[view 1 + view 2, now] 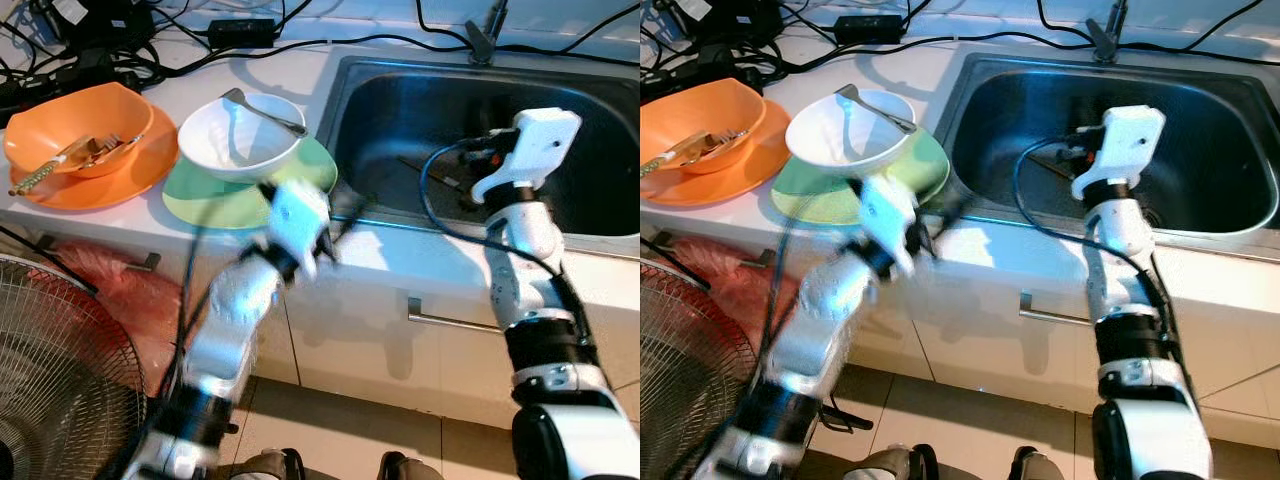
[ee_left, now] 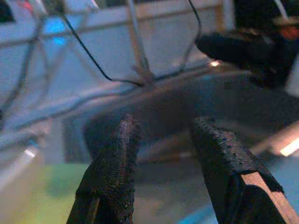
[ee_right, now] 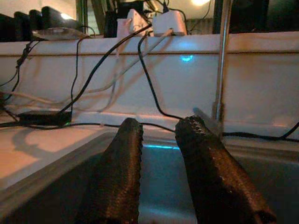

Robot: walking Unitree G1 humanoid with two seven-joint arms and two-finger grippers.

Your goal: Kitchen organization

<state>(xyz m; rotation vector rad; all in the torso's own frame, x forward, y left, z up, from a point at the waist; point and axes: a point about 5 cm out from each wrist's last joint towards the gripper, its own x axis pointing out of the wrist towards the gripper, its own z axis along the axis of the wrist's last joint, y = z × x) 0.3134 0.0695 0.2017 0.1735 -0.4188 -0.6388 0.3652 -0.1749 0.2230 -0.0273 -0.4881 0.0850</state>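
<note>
Counter [image 1: 380, 250] | left tool [image 1: 340, 225] parted, empty | right tool [image 3: 159, 163] parted, empty, over sink [image 1: 400, 110]

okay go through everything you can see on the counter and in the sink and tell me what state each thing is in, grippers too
White bowl: upright on the green plate, spoon inside.
Green plate: on the counter, under the white bowl.
Orange bowl: upright on the orange plate, utensils inside.
Orange plate: flat on the counter.
Sink: no dishes visible.
Left gripper: open, holding nothing, blurred at the counter edge.
Right gripper: open, holding nothing, over the sink.
</note>
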